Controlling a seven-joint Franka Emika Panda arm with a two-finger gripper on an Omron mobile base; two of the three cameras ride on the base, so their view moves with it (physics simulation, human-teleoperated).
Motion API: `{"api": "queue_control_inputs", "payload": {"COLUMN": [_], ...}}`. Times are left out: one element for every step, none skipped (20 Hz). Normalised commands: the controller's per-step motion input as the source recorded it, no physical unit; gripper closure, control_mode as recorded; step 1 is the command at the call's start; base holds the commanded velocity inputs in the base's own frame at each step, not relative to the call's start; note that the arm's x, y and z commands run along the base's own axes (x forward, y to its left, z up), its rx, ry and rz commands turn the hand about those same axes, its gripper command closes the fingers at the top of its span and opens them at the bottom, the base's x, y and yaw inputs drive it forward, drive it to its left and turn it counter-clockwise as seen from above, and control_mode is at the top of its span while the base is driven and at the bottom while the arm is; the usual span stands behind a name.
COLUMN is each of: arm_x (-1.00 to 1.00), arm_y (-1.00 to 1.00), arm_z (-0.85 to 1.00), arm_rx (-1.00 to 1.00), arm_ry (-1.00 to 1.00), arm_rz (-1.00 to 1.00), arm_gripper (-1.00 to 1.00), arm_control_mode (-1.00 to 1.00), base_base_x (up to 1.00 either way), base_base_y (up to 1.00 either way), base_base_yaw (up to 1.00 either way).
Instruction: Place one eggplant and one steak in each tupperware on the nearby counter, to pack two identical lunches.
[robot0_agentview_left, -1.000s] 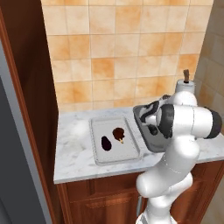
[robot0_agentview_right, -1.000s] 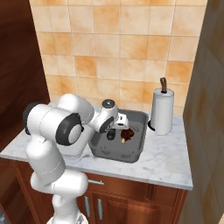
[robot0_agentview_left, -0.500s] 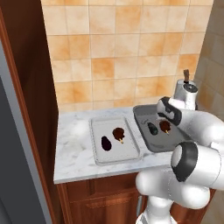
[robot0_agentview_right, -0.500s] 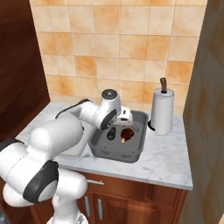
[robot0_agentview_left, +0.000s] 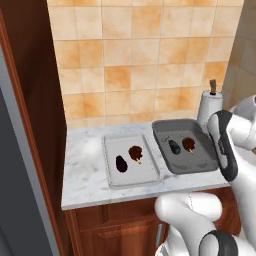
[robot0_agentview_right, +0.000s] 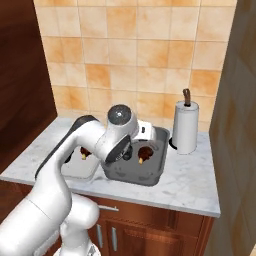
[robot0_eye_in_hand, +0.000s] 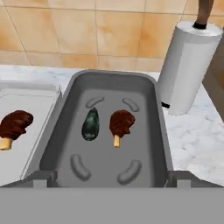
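Note:
On the marbled counter (robot0_agentview_left: 85, 172) two tupperwares stand side by side. The pale one (robot0_agentview_left: 150, 175) holds a purple-black eggplant (robot0_agentview_left: 121, 163) and a steak (robot0_agentview_left: 135, 152). The dark grey one (robot0_agentview_left: 200, 167) holds a teal-grey eggplant (robot0_agentview_left: 174, 147) and a steak (robot0_agentview_left: 188, 144). From the hand view I look down into the dark tupperware (robot0_eye_in_hand: 65, 127) at its eggplant (robot0_eye_in_hand: 90, 124) and steak (robot0_eye_in_hand: 121, 122). My gripper (robot0_eye_in_hand: 111, 178) hangs back above the tray's near rim, open, its tips wide apart with nothing between them. The pale tupperware's steak (robot0_eye_in_hand: 15, 124) shows at the left.
A paper towel roll (robot0_agentview_left: 210, 107) on its stand rises just right of the dark tupperware, near the wall corner. A tall dark wooden panel bounds the counter on the left. The tiled wall runs behind. My arm (robot0_agentview_right: 115, 145) covers part of both trays in the right base view.
My arm has drawn back from low over the dark tupperware, uncovering the eggplant and steak lying in it. The food has not moved.

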Motion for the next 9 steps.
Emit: {"api": "queue_control_inputs", "payload": {"arm_x": [-1.00, -1.00, -1.00, -1.00, -1.00, -1.00, -1.00, -1.00, -1.00], "arm_y": [-0.33, -0.30, -0.26, -0.25, -0.18, -0.09, -0.02, -0.01, -0.02], "arm_z": [0.80, 0.80, 0.76, 0.72, 0.67, 0.76, 0.79, 0.76, 0.61], "arm_rx": [0.07, 0.07, 0.06, 0.05, 0.04, 0.02, 0.00, 0.00, 0.00], "arm_ry": [-0.51, -0.53, -0.54, -0.53, -0.47, -0.36, -0.26, -0.15, -0.11], "arm_rz": [0.00, 0.00, 0.00, 0.00, 0.00, 0.00, 0.00, 0.00, 0.00], "arm_gripper": [-1.00, -1.00, -1.00, -1.00, -1.00, -1.00, -1.00, -1.00, -1.00], "arm_control_mode": [-1.00, -1.00, -1.00, -1.00, -1.00, -1.00, -1.00, -1.00, -1.00], "base_base_x": [0.00, 0.00, 0.00, 0.00, 0.00, 0.00, 0.00, 0.00, 0.00], "base_base_y": [0.00, 0.00, 0.00, 0.00, 0.00, 0.00, 0.00, 0.00, 0.00], "base_base_yaw": [0.00, 0.00, 0.00, 0.00, 0.00, 0.00, 0.00, 0.00, 0.00]}}
